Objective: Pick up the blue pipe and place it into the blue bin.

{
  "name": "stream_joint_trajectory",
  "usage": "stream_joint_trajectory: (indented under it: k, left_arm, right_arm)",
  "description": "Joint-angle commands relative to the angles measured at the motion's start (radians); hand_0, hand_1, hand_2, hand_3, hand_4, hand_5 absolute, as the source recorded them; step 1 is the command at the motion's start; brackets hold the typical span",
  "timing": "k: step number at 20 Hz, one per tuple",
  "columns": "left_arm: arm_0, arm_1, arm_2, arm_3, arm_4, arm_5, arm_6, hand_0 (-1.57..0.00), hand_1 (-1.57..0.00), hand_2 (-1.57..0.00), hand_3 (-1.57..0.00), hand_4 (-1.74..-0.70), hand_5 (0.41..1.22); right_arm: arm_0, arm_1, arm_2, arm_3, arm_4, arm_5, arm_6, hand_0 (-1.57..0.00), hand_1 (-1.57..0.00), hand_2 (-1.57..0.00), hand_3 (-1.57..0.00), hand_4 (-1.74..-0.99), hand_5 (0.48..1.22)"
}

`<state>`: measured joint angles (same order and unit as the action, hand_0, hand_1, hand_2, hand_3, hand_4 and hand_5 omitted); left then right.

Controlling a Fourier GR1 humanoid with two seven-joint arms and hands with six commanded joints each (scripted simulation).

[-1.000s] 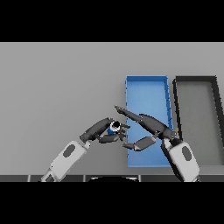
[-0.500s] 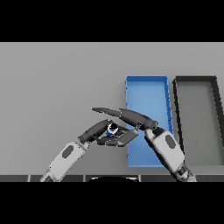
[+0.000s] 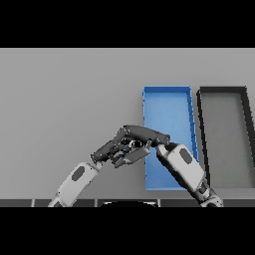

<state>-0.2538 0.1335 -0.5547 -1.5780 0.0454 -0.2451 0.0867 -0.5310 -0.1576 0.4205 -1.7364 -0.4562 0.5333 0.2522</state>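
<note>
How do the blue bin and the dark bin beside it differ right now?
The blue bin is bright blue with a blue floor; the dark bin has black walls and a grey floor. The blue bin lies nearer both hands, its lower left part covered by the right hand; the dark bin is uncovered. Both are long, open-topped and show nothing inside.

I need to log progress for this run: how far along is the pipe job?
Done: both hands have met over the pipe's spot, just left of the blue bin. In hand: the right hand lies across the left hand, partly hiding the pipe, so I cannot confirm a firm grasp. Left: passing the pipe to the right hand and placing it in the bin, whose visible floor shows nothing inside. The black bin is not involved.
</note>
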Motion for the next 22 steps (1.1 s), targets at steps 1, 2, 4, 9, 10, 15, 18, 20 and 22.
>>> stream_joint_trajectory:
  k: [1, 2, 4, 9, 10, 15, 18, 20, 22]
  left_arm:
    - [0.004, -0.015, 0.012, 0.003, 0.007, -0.006, -0.023, -1.36, -1.34, -1.25, -1.31, -1.69, 1.221]
    - [0.003, -0.03, 0.019, 0.005, 0.006, -0.011, -0.033, -1.4, -1.39, -1.31, -1.36, -1.7, 1.221]
    - [-0.002, -0.038, 0.037, 0.012, 0.007, -0.021, -0.006, -1.46, -1.45, -1.37, -1.44, -1.71, 1.221]
    - [0.015, -0.019, 0.039, -0.005, -0.05, -0.037, -0.059, -1.16, -1.08, -0.98, -1.07, -1.54, 1.221]
    - [0.009, 0.004, 0.036, -0.01, -0.077, -0.061, -0.078, -0.93, -0.87, -0.78, -0.85, -1.41, 1.221]
    - [0.008, 0.019, 0.037, 0.003, -0.191, -0.12, -0.145, -0.3, -0.28, -0.26, -0.28, -1.04, 1.02]
    - [0.007, 0.013, 0.041, 0.015, -0.215, -0.1, -0.138, -0.15, -0.14, -0.13, -0.14, -0.94, 0.785]
    - [-0.007, 0.013, 0.051, 0.016, -0.209, -0.101, -0.117, -0.1, -0.09, -0.08, -0.09, -0.9, 0.697]
    - [0.003, 0.007, 0.052, 0.001, -0.197, -0.101, -0.11, -0.06, -0.06, -0.05, -0.06, -0.89, 0.638]
  right_arm:
    - [-0.001, -0.007, 0.011, 0.001, 0.011, -0.01, -0.021, -1.39, -1.39, -1.4, -1.32, -1.452, 0.968]
    - [-0.009, -0.032, 0.015, -0.01, 0.045, -0.017, -0.061, -1.43, -1.42, -1.43, -1.37, -1.441, 1.019]
    - [-0.019, -0.06, 0.035, -0.008, 0.076, -0.022, -0.096, -1.48, -1.48, -1.48, -1.44, -1.457, 1.092]
    - [-0.032, -0.08, 0.066, -0.009, 0.007, -0.083, -0.092, -1.54, -1.54, -1.54, -1.53, -1.483, 1.179]
    - [-0.034, -0.085, 0.067, -0.009, -0.003, -0.09, -0.093, -1.55, -1.55, -1.55, -1.54, -1.487, 1.187]
    - [-0.023, -0.105, 0.085, -0.027, 0.006, -0.089, -0.099, -1.56, -1.56, -1.56, -1.56, -1.493, 1.21]
    - [-0.036, -0.09, 0.086, -0.017, 0.015, -0.094, -0.082, -1.57, -1.57, -1.57, -1.57, -1.496, 1.215]
    - [-0.022, -0.088, 0.097, -0.026, 0.042, -0.096, -0.073, -1.57, -1.57, -1.57, -1.57, -1.496, 1.217]
    - [-0.028, -0.092, 0.083, -0.02, 0.032, -0.096, -0.061, -1.57, -1.57, -1.57, -1.57, -1.493, 1.219]
